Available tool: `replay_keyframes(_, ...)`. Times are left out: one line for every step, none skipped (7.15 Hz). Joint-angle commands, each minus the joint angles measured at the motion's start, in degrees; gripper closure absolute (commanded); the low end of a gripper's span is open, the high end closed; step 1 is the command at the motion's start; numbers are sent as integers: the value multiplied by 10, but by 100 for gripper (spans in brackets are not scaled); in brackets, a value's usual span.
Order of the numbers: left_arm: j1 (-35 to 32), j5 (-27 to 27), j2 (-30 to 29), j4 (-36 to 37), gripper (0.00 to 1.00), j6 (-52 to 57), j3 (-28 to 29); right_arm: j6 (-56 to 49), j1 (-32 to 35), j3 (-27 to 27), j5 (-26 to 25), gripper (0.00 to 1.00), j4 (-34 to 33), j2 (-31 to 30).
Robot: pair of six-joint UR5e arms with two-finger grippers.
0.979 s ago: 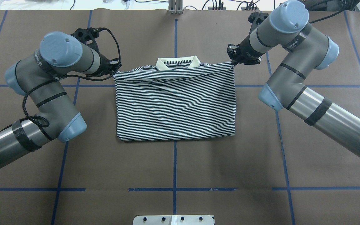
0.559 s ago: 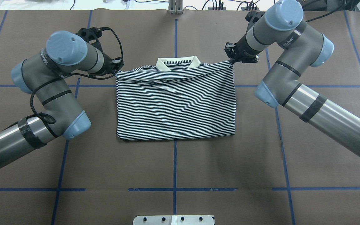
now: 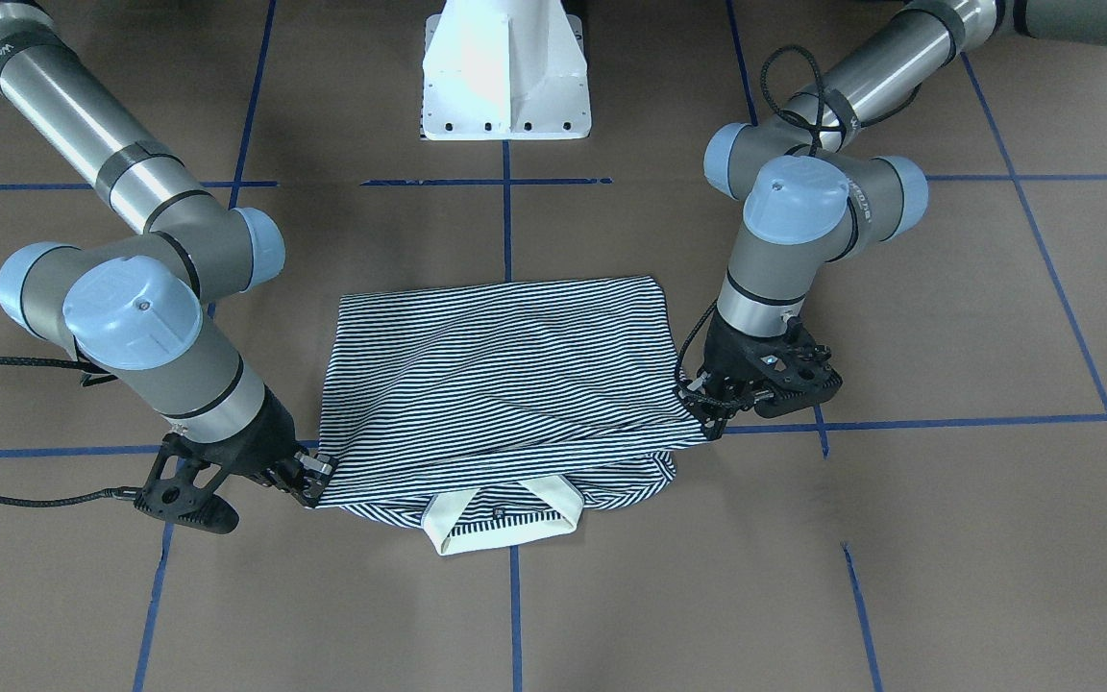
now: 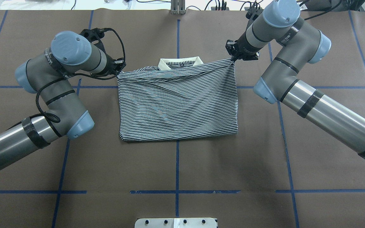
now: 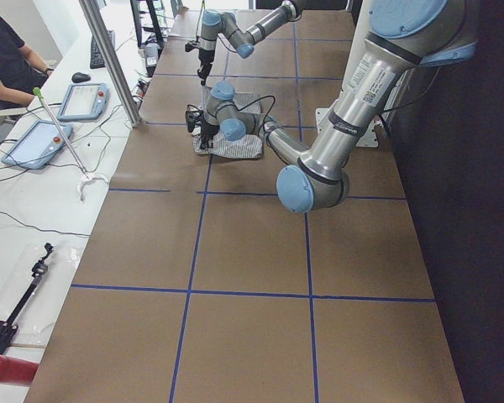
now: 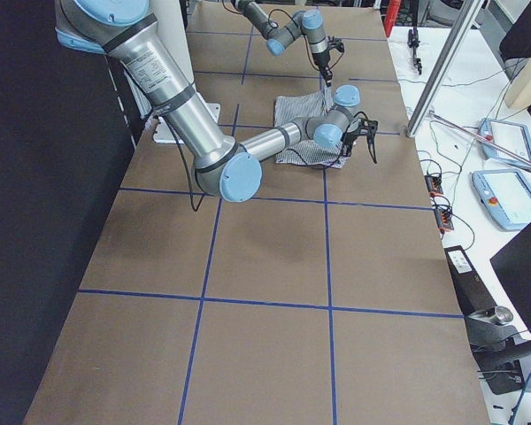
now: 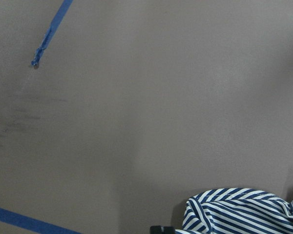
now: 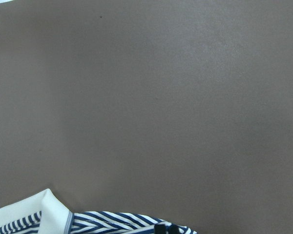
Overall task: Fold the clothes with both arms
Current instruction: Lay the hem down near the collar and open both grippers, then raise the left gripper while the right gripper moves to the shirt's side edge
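The navy-and-white striped polo shirt lies on the brown table, its lower half folded up toward the cream collar. My left gripper is shut on the upper layer's left corner. My right gripper is shut on its right corner, held slightly raised beside the collar. From the front, the left gripper and right gripper pinch the same corners of the shirt, near the collar. Each wrist view shows only a bit of striped cloth at its bottom edge.
The white pedestal base stands behind the shirt. Blue tape lines cross the brown table. A metal post stands at the far edge. A side bench with tablets and a seated person runs beyond the table.
The right gripper has carried its corner farther from the robot and slightly inward, so the folded edge now covers part of the collar. The left arm shifted slightly to the right.
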Motion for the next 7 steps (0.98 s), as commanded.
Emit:
replay_keyframes(2, 5, 3, -7, 92, 6, 1, -16, 0, 0, 0, 90, 21, -6)
replay_keyframes(2, 5, 0, -9, 41, 17, 2, -17, -2, 1, 0, 1, 22, -7)
replay_keyframes(1, 4, 0, -9, 0, 19, 1, -17, -1, 0, 1, 0, 22, -10)
replay_keyframes(-4, 2, 0, -10, 0, 19, -3, -14, 0, 5, 5, 0, 24, -15)
replay_keyframes(-7, 0, 0, -8, 0, 19, -6, -12, 1, 29, 8, 0, 23, -22)
replay_keyframes(-12, 0, 0, -5, 0, 19, -13, -11, 2, 66, 23, 0, 23, -47)
replay_keyframes(-12, 0, 0, -3, 0, 18, -19, -10, 3, 103, 45, 0, 19, -68)
